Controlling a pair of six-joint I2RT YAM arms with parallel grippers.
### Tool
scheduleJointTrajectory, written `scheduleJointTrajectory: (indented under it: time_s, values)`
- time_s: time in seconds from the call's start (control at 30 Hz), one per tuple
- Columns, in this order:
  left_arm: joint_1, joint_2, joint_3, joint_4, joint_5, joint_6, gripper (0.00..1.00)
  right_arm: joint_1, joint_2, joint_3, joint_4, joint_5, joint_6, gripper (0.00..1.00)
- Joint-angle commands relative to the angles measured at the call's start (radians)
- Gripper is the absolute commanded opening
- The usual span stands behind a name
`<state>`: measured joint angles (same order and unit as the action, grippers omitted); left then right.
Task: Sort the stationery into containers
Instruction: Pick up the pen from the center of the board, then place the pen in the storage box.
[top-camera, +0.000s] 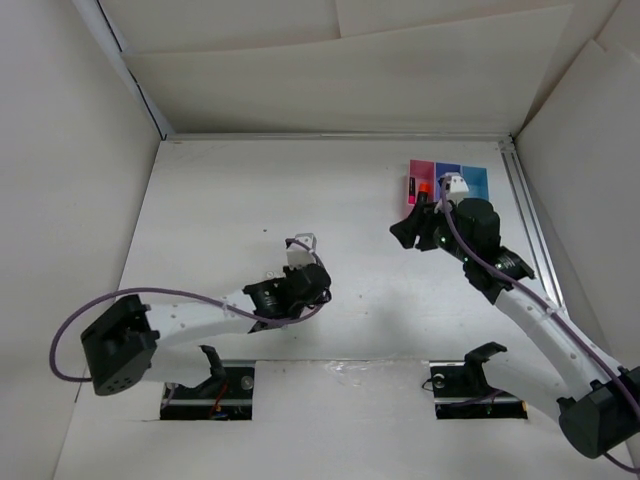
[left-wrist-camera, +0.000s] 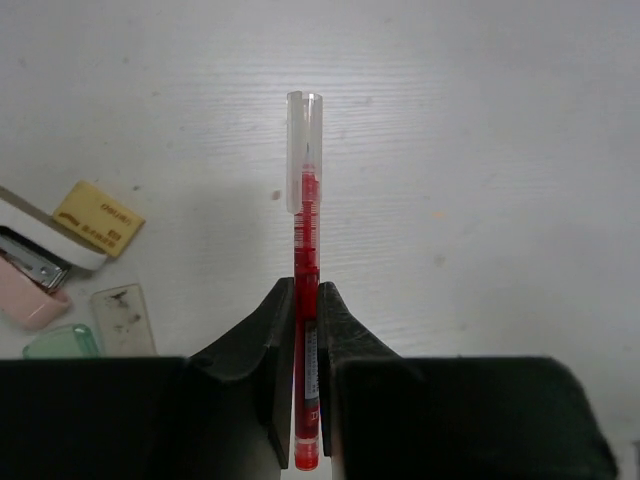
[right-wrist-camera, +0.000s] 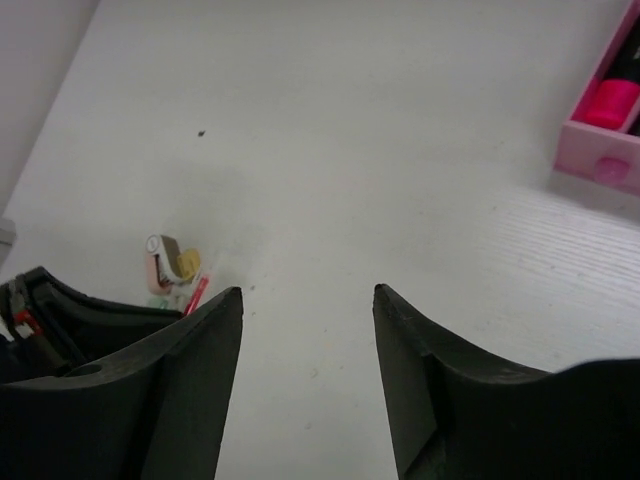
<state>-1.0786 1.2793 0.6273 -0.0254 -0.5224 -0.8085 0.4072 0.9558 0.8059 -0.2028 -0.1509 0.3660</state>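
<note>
Red plastic pen (left-wrist-camera: 308, 215), thin, light, stiff and likely slick, sits pinched around its middle in my left gripper (left-wrist-camera: 307, 305), clear cap (left-wrist-camera: 304, 150) pointing away over the white table (left-wrist-camera: 480, 150); held about mid-length, it may swivel. Small erasers (left-wrist-camera: 98, 217) lie near, to the left. My right gripper (right-wrist-camera: 307, 292) hangs spread and empty near the pink bin (right-wrist-camera: 600, 150), beside my route.

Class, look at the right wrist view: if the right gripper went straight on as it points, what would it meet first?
Probably only the bare white table top. The open right gripper aims between the small stationery pile at picture-left and the pink plastic bin at picture-right. Depth is uncertain.
</note>
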Motion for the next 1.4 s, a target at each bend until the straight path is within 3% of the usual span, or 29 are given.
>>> scheduleJointTrajectory:
  time_s: [0.0,0.17,0.4,0.83,0.97,1.37]
  values:
    - [-0.001,-0.119,0.052,0.045,0.084,0.048,0.00,0.015,-0.025,-0.014,0.077,-0.151,0.025,0.61]
    - [-0.001,-0.207,0.052,0.160,0.150,0.095,0.00,0.042,-0.034,-0.057,0.167,-0.266,0.083,0.75]
    - [-0.001,-0.152,0.114,0.255,0.231,0.133,0.00,0.117,0.014,-0.066,0.236,-0.266,0.112,0.85]
    - [-0.023,-0.138,0.138,0.314,0.262,0.143,0.00,0.147,0.101,-0.100,0.361,-0.226,0.188,0.85]
    - [-0.032,-0.161,0.129,0.352,0.262,0.143,0.00,0.156,0.101,-0.102,0.382,-0.216,0.209,0.80]
    - [-0.032,-0.179,0.120,0.372,0.272,0.143,0.00,0.156,0.129,-0.131,0.454,-0.234,0.252,0.40]
